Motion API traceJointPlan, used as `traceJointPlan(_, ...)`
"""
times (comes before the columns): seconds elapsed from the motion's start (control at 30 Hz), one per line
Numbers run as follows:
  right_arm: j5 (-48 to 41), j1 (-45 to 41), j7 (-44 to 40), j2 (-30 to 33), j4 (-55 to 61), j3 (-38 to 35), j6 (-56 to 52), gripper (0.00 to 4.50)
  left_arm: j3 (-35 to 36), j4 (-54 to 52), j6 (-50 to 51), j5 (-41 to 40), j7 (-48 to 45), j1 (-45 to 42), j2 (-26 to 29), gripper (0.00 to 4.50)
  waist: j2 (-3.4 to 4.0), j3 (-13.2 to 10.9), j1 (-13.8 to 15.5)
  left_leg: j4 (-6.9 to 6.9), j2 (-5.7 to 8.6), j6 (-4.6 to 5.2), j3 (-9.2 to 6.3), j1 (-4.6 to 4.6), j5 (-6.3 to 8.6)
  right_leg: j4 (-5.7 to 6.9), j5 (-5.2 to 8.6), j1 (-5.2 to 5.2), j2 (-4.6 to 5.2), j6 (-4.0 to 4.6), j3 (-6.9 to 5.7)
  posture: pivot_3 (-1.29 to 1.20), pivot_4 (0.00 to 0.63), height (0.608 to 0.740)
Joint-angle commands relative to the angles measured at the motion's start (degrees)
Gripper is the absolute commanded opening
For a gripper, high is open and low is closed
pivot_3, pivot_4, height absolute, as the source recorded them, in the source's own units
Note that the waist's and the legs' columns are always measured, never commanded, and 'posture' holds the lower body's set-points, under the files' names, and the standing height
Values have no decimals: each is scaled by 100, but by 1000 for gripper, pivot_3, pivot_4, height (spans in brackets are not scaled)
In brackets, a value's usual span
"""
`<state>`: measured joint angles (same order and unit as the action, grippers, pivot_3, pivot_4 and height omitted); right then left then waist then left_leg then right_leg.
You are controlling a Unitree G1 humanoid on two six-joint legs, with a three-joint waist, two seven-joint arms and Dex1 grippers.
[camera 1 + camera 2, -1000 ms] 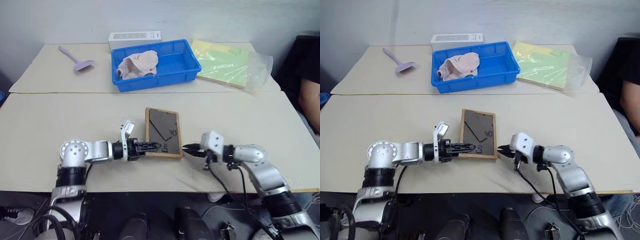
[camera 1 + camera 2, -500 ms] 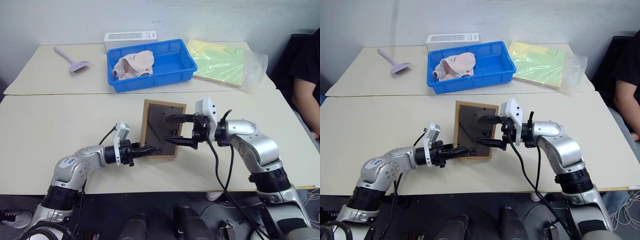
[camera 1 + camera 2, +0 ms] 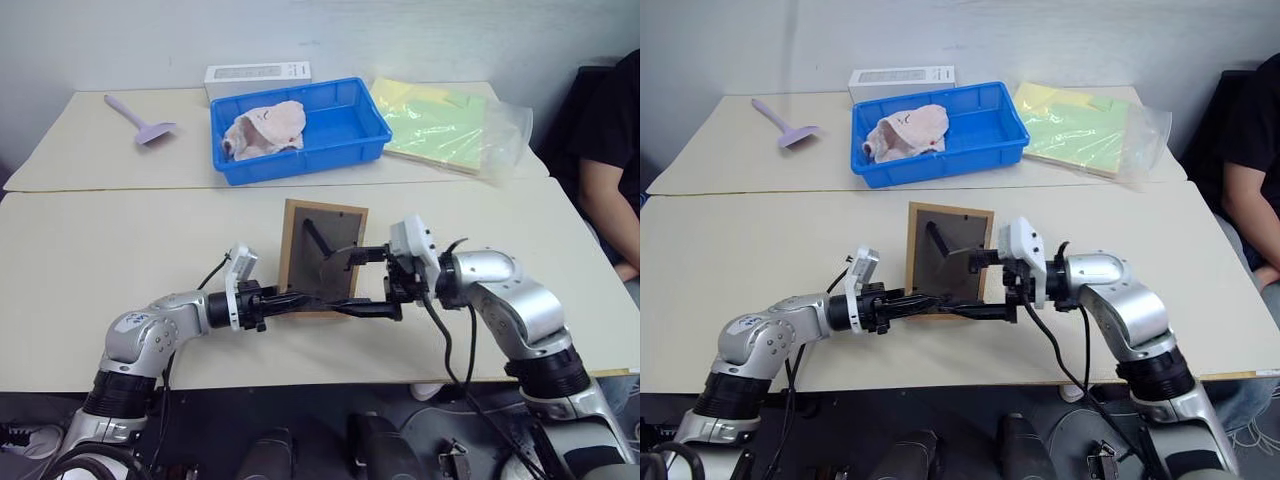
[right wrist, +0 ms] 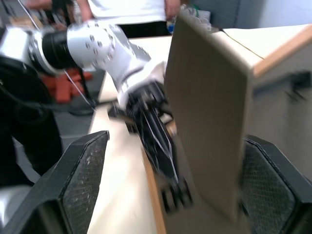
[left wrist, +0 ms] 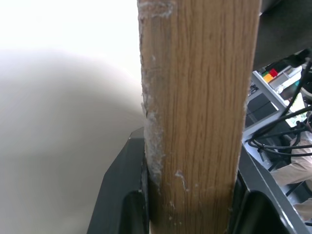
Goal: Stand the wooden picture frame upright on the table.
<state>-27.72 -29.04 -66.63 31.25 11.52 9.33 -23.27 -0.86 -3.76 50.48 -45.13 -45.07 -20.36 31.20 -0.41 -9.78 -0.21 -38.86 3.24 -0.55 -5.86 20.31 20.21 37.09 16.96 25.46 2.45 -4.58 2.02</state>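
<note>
Wood grain on the frame (image 5: 195,117) fills the left wrist view, left gripper (image 3: 300,298) clenching its edge. Right gripper (image 3: 362,282) spread wide behind it. Blue tray (image 3: 362,140) far across the counter (image 3: 120,250).

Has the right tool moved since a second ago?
Yes. The right tool has left the table and swung leftward to straddle the wooden picture frame.

wooden picture frame (image 3: 322,256) tilted up off the counter (image 3: 120,250), dark back panel toward camera, easel leg folded out. left pincer (image 3: 292,298) clamped on frame's lower left edge. right pincer (image 3: 362,280) spread wide at frame's right side, one finger high by the back panel, one low along the bottom edge. blue tray (image 3: 352,128) with crumpled cloth (image 3: 265,126) behind, white box (image 3: 257,74) beyond it, purple scraper (image 3: 140,119) far left, yellow-green pad in plastic bag (image 3: 450,125) at right. person's arm (image 3: 605,205) at right edge.
</note>
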Motion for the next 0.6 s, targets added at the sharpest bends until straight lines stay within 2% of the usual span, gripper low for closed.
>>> traceJointPlan(0.03, 82, 43, -49, -29, -17, -206, 590, 3877, 337, -190, 223, -339, -102, -56, -14, 1271, 1, -2, -5, 1, 0, 0, 1, 0, 0, 1, 0, 1, 0, 0, 1, 0, 150, 740)
traceJointPlan(0.17, 14, 270, -89, 166, -109, -751, 1090, 3877, 888, -150, 1285, -1326, 62, -199, -51, 1271, 0, -4, 15, -1, 0, 0, 1, 4, 0, 0, 0, 4, 1, 0, 0, 0, 150, 740)
traceJointPlan(0.23, 61, 407, -117, 298, -175, -1074, 1482, 3877, 1248, 243, 2364, -1804, 530, -448, 35, 1271, -10, -11, 58, -4, 0, 3, 0, 6, 1, 0, -1, 3, 1, -1, 0, 0, 150, 740)
traceJointPlan(0.27, 233, 452, -146, 352, -269, -1174, 1939, 3877, 1425, 416, 2784, -2038, 676, -537, 77, 1271, -12, -12, 62, -11, 1, 3, -6, 9, 1, 0, -1, 2, 2, -1, -7, 0, 150, 740)
traceJointPlan(0.3, 592, 488, -242, 420, -481, -1181, 2778, 3877, 1305, 703, 3447, -2253, 761, -674, 366, 1271, -12, -12, 52, -13, 2, 3, -5, 9, 1, 1, -1, 2, 1, -3, -5, 0, 150, 740)
traceJointPlan(0.37, 1176, 472, -286, 470, -880, -1120, 4093, 3877, 1178, 1177, 4094, -2838, 905, -844, 691, 1271, -12, -13, 4, -10, 3, 3, -4, 5, 2, 3, -1, 2, -2, -3, -5, 0, 150, 740)
traceJointPlan(0.47, 2145, 123, 254, 288, -1686, -939, 5849, 3877, 845, 1886, 4202, -4049, 1199, -1059, 1054, 1271, -11, -15, -56, 7, 3, 2, 6, -5, 1, 4, -1, 6, -5, -4, 5, 0, 150, 740)
traceJointPlan(0.6, 3160, -257, 1034, 98, -2590, -730, 7314, 3877, 406, 2403, 4202, -5134, 1833, -1254, 1306, 1271, -11, -16, -132, 2, 4, -6, 4, -3, -3, 13, -1, 15, -4, -3, 4, 0, 150, 740)
